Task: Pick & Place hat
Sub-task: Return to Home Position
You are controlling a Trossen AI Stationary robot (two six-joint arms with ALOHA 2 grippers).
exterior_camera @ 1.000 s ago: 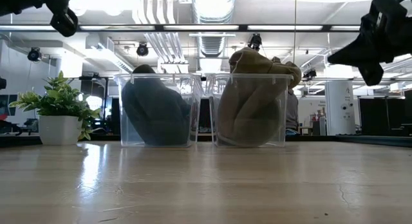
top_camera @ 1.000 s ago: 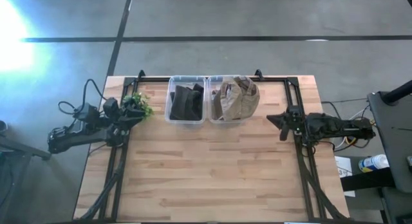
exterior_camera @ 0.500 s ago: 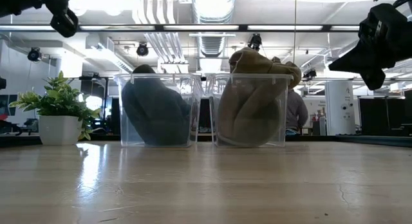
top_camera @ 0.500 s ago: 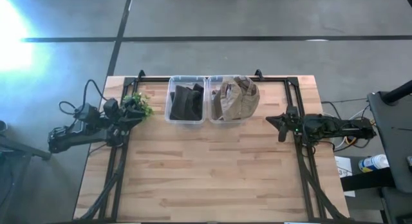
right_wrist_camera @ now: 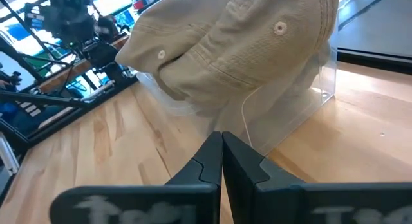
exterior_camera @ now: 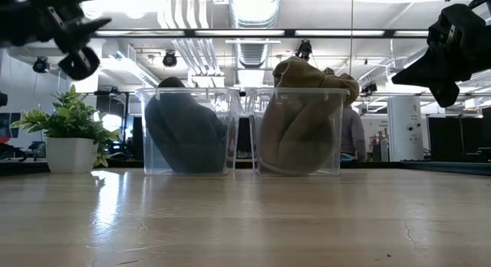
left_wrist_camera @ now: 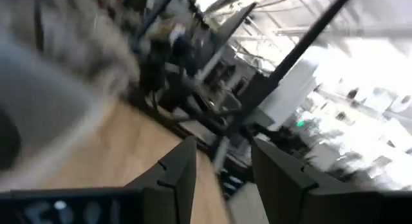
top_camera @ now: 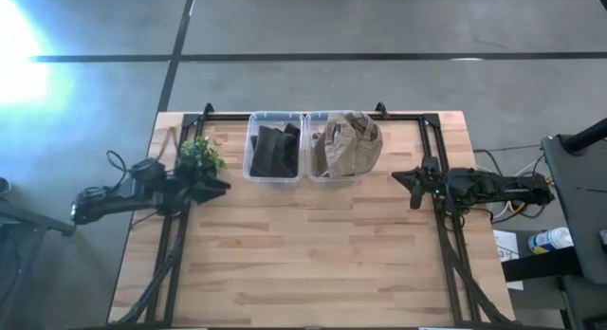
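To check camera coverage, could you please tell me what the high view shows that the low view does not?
Only the high view shows both arms whole, the left gripper beside the plant, the right gripper at the table's right edge. Only the low view shows the plant's white pot and a person behind. Both show the black cap and tan cap in clear bins.

Bright ceiling lights (exterior_camera: 253, 4) glare (sheen streaks the table (exterior_camera: 115, 209)), floor (top_camera: 24, 64) blown out.
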